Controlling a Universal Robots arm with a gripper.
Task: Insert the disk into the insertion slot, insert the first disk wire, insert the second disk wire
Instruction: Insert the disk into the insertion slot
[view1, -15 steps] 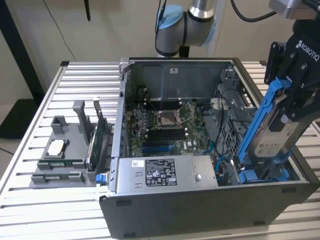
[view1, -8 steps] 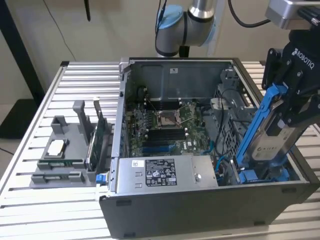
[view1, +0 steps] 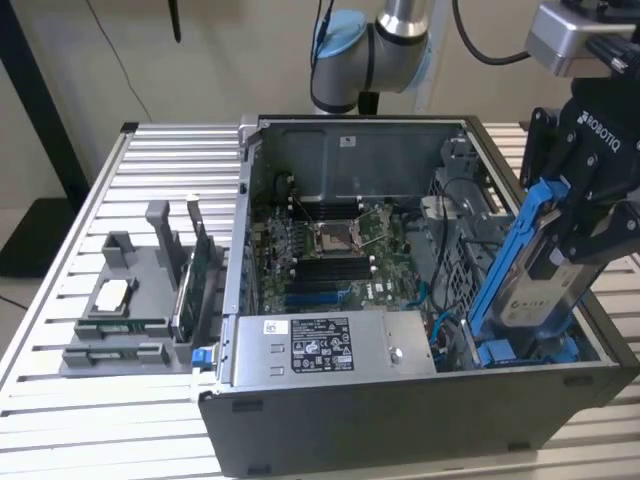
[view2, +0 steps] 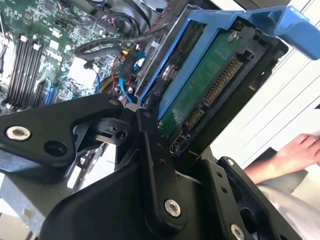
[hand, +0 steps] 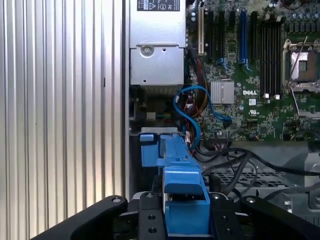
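Note:
In the exterior view my gripper (view1: 572, 225) is shut on the disk (view1: 535, 285), a silver drive in a blue carrier frame (view1: 508, 262). It stands steeply tilted over the case's front right corner. Its lower end reaches down to the insertion slot (view1: 525, 352), the bay with blue rails. The second wrist view shows the disk's green underside (view2: 200, 85) and connector between my black fingers (view2: 150, 150). In the first wrist view the blue carrier (hand: 180, 185) points into the bay. A blue disk wire (hand: 194, 111) loops loose beside the bay, unplugged.
The open dark-grey case (view1: 400, 420) lies on a slatted metal table (view1: 60, 400). A grey power-supply box (view1: 320, 345) and the motherboard (view1: 330, 245) lie inside it. A grey fixture with small parts (view1: 125, 310) stands at the exterior view's left. A person's hand (view2: 300, 150) rests nearby.

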